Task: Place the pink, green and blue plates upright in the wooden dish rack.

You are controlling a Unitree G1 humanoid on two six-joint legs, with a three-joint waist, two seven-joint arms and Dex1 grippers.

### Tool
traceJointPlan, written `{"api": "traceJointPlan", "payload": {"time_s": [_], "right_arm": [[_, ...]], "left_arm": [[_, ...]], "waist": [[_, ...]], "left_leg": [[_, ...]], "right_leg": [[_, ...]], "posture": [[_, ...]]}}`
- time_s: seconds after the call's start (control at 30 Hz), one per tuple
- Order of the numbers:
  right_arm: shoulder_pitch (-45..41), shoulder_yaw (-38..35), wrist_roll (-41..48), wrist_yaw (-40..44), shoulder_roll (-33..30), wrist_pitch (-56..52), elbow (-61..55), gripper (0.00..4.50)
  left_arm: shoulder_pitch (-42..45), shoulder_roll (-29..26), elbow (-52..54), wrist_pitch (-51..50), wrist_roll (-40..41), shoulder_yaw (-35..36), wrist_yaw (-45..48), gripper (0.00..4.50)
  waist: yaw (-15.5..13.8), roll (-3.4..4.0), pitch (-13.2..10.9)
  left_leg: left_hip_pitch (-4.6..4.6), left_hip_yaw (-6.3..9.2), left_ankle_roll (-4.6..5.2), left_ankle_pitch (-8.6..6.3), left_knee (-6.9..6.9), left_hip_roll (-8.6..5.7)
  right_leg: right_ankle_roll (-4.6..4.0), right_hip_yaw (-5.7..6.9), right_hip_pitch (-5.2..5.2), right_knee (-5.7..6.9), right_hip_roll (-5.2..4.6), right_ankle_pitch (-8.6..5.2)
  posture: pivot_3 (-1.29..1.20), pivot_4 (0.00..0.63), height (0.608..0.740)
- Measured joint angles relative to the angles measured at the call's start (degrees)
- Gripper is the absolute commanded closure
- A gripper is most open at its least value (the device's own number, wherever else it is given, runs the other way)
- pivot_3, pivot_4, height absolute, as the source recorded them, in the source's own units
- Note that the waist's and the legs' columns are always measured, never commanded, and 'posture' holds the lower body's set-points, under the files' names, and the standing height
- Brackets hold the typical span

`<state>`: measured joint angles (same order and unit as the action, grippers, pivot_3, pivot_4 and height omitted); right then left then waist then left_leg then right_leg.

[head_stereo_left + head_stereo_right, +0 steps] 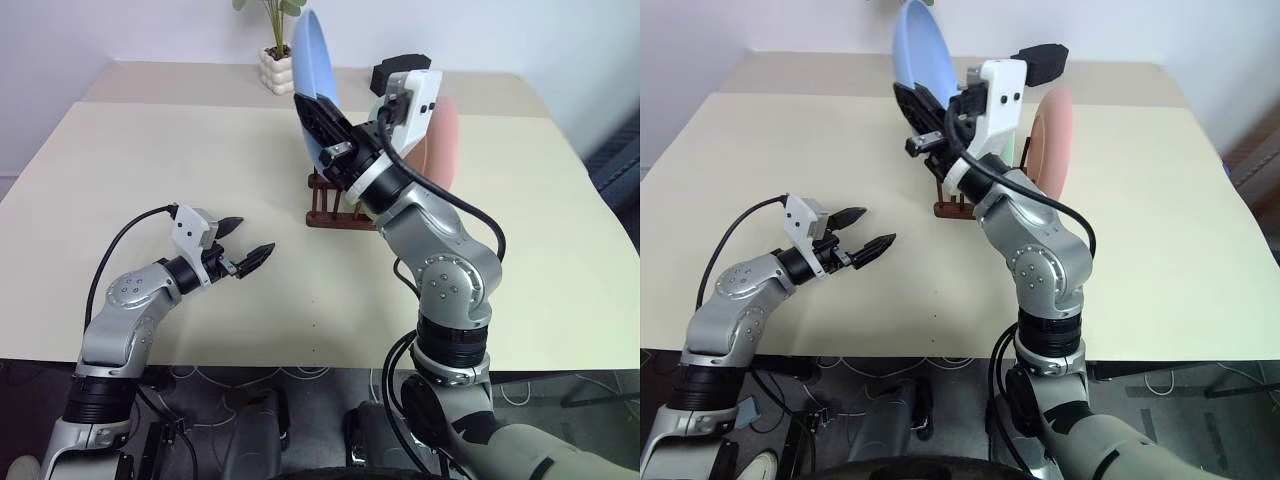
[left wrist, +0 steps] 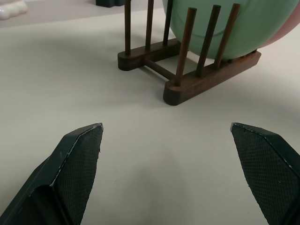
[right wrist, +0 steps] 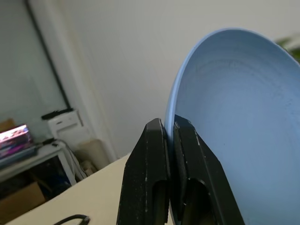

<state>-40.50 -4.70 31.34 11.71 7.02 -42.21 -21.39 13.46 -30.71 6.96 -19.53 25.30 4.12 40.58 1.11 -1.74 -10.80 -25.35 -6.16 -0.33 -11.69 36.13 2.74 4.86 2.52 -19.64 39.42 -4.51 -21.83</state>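
The right gripper (image 1: 322, 128), clamping the blue plate (image 1: 312, 75) upright at upper centre above the rack (image 2: 187, 79) holding green (image 2: 234, 28) and pink (image 1: 1052, 135), is needing lowering between free pegs; left gripper (image 1: 245, 255) is idling, fingers apart.

From my seat the blue plate (image 3: 243, 122) looks matt and smooth, with a faint grain on its inner face, and the green plate (image 2: 234, 23) has the same dull, even finish. The dish rack (image 2: 187, 70) is dark brown wood, its pegs and rails smooth with a slight sheen. I see fine cross-hatched texture on the left gripper's (image 2: 168, 164) black pads (image 2: 77, 159), and the table (image 1: 150, 160) is a plain matt cream surface.
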Motion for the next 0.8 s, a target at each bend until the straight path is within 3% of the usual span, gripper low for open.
{"api": "traceJointPlan", "payload": {"time_s": [0.23,0.8], "right_arm": [[0.0,-4.6,6.0,-6.1,0.1,-2.0,3.3,4.50],[-1.0,-2.9,14.5,-7.7,0.1,1.6,3.2,4.50]], "left_arm": [[-0.5,0.5,0.6,2.5,0.1,0.1,1.7,0.02],[-1.8,1.4,0.9,5.2,-0.2,0.1,3.2,0.02]], "waist": [[0.2,0.02,0.0],[0.1,0.04,0.0]], "left_leg": [[-0.01,-0.03,0.00,0.00,-0.08,0.01],[-0.03,-0.04,0.01,0.00,-0.09,0.00]], "right_leg": [[0.00,-0.03,-0.07,0.00,0.01,0.00],[0.00,-0.06,-0.10,0.00,0.00,0.00]], "posture": [[0.00,0.150,0.732],[0.00,0.150,0.732]]}}
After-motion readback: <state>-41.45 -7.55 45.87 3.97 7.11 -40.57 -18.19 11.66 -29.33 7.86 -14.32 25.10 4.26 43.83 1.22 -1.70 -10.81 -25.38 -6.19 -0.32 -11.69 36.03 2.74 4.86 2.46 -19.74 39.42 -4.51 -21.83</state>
